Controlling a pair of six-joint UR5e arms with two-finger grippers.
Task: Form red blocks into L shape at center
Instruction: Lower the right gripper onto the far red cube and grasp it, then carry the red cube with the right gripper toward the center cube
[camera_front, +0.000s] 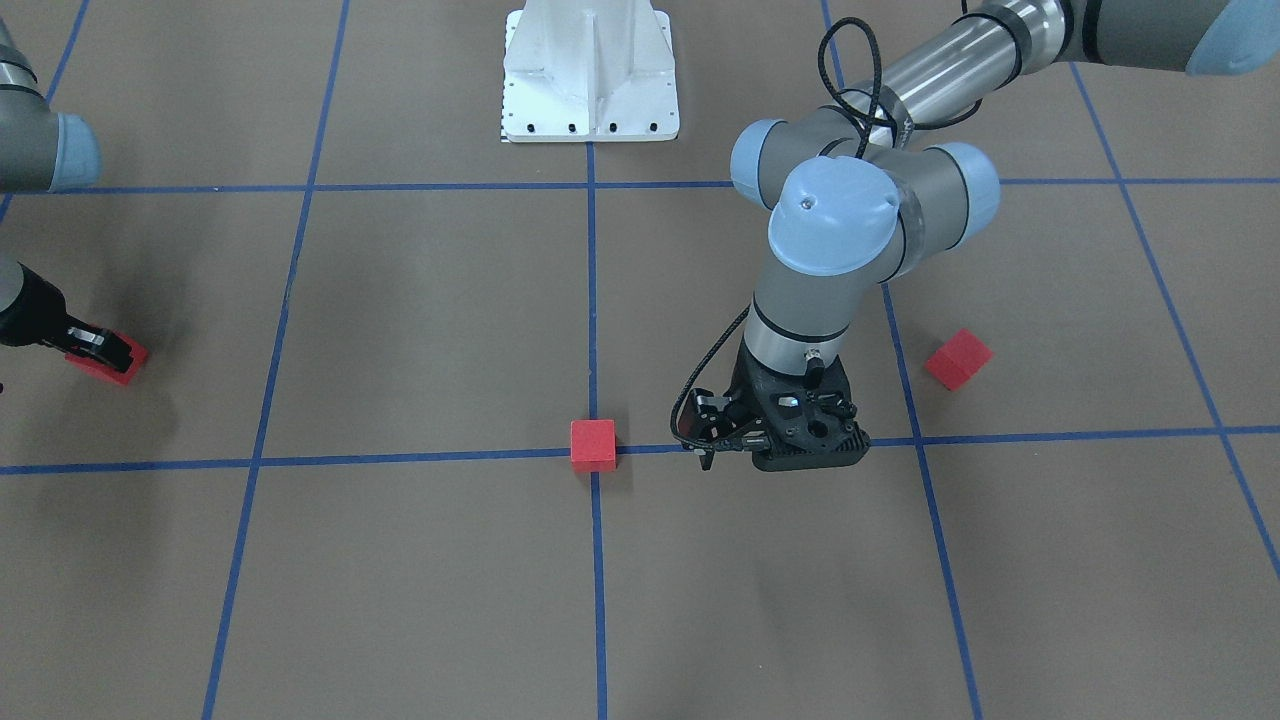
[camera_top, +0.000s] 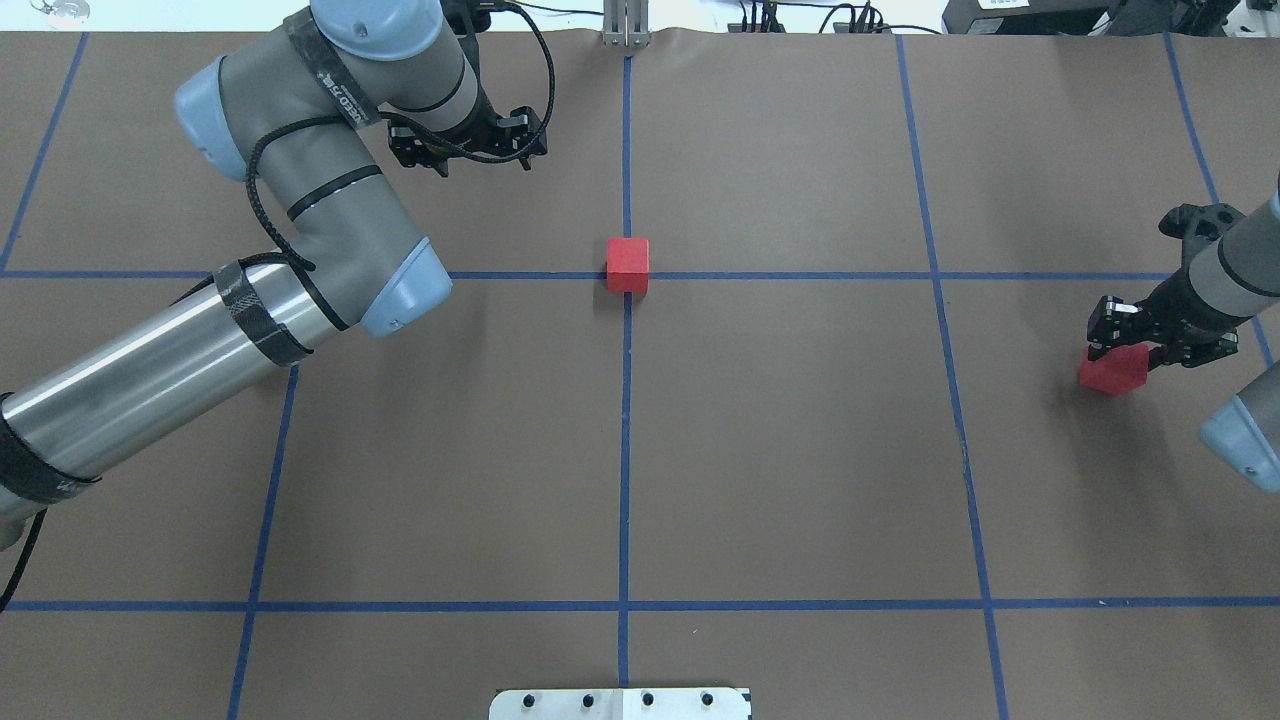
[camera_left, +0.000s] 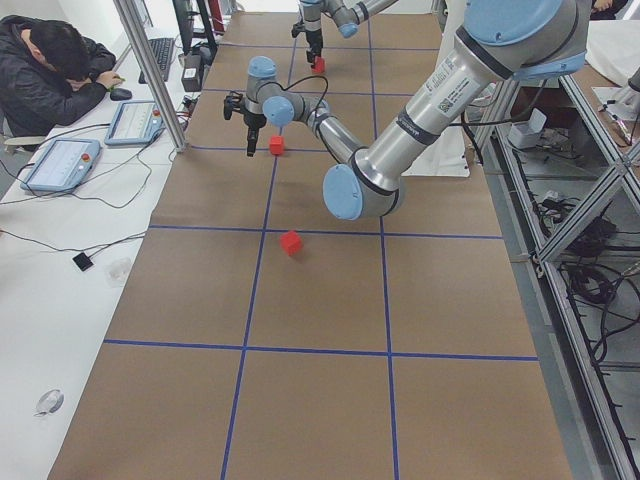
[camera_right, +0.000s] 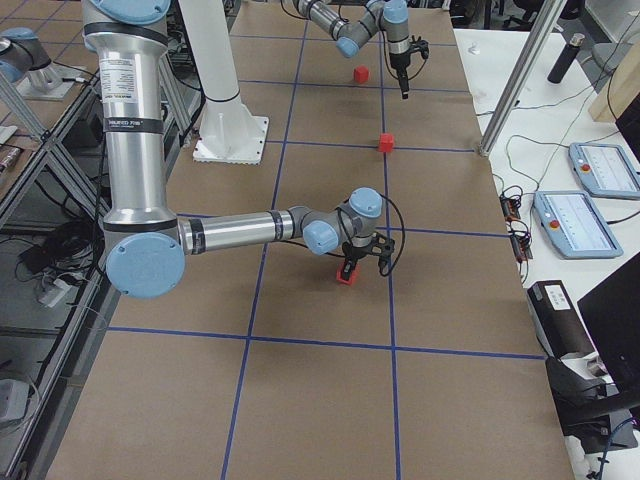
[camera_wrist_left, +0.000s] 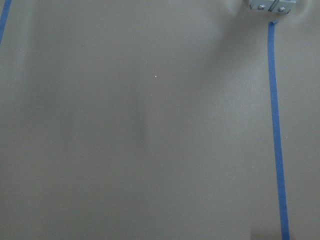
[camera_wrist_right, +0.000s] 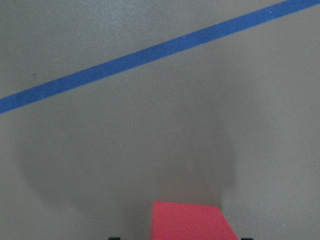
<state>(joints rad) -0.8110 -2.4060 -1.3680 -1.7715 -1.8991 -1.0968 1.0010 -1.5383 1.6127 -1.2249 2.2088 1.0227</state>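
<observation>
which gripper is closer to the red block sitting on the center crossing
Left. The left gripper hangs just beside the center red block; the right gripper is far off, at another block.

Red blocks (camera_front: 593, 443) — brown table (camera_front: 420, 320), blue-gridded

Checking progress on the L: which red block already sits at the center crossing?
The red block on the blue tape crossing, alone between the arms. Another is at the right gripper; the third lies apart.

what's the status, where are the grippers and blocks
Right gripper at far-right block, grip unclear. Left gripper empty near center block. Third block loose. Nothing in the way.
</observation>
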